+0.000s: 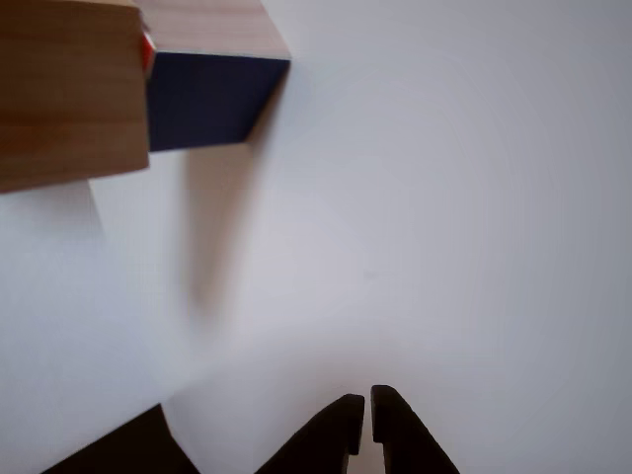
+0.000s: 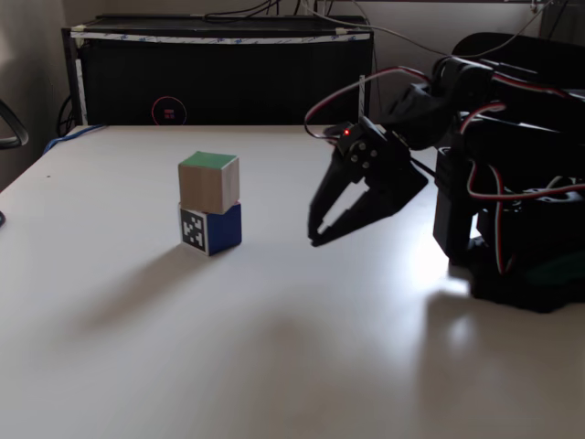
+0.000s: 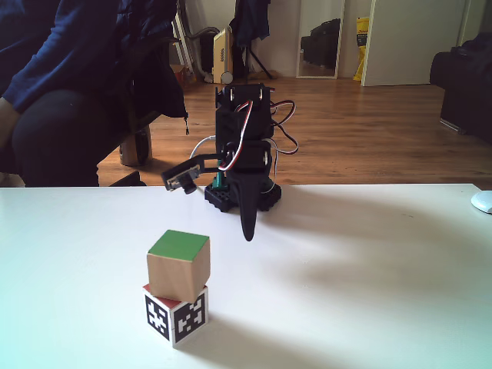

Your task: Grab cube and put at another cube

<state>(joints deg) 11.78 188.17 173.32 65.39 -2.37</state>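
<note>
Resting on top of another cube (image 2: 212, 229), the cube (image 2: 209, 182) has its green face up and sits slightly rotated relative to the block beneath; stack stands on the white table (image 2: 137, 347), toward the left in a fixed view; in a fixed view from the opposite side the cube (image 3: 178, 265) shows a grained brown side, and another cube (image 3: 175, 316) shows black-and-white marker faces with a sliver of red at its top edge.

Gripper (image 2: 313, 240) hangs just above the table, to the right of the stack and clear of it, touching neither block; fingers brought together, nothing between them; in the other view the two dark fingertips (image 1: 341, 420) nearly meet, only a thin gap showing, gripper (image 1: 366, 405) at the bottom edge; same view has the cube (image 1: 69, 89) at upper left as a blurred wooden face, with another cube (image 1: 207, 99) beside it showing navy and a spot of red.

In a fixed view the gripper (image 3: 248, 234) points down at a slant behind the stack; arm base (image 3: 242, 196) sits at the far table edge; a seated person (image 3: 69, 84) in dark clothing is behind the table at left; a black cabinet (image 2: 219, 78) stands beyond the table.
</note>
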